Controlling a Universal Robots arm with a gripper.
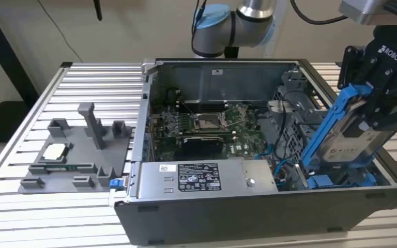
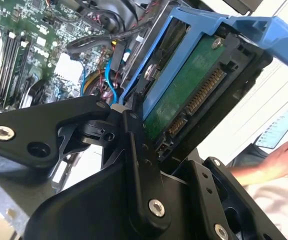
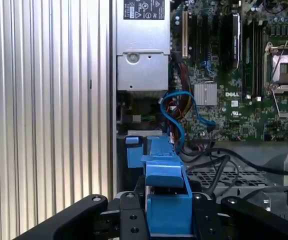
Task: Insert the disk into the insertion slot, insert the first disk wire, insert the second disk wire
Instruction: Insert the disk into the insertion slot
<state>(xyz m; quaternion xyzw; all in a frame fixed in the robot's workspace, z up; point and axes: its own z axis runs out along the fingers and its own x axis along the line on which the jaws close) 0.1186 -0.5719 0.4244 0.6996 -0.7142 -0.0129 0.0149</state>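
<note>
The disk (image 1: 350,135), in its blue carrier, leans steeply in the exterior view. Its lower end is down at the insertion slot (image 1: 336,181), in the four o'clock corner of the computer case (image 1: 254,217), not lying flat. The fingers (image 1: 392,108) pinch its upper half. A grey fixture tray (image 1: 74,160) sits on the bench (image 1: 47,219) at the case's nine o'clock.

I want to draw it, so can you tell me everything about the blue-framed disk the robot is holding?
The disk is a flat silver-grey metal box with a white label, clipped in a bright blue plastic frame. In the second wrist view its underside shows a green circuit board with a connector row. The black tool grips its upper part. It is steeply tilted, lower end down inside the open computer case.
</note>
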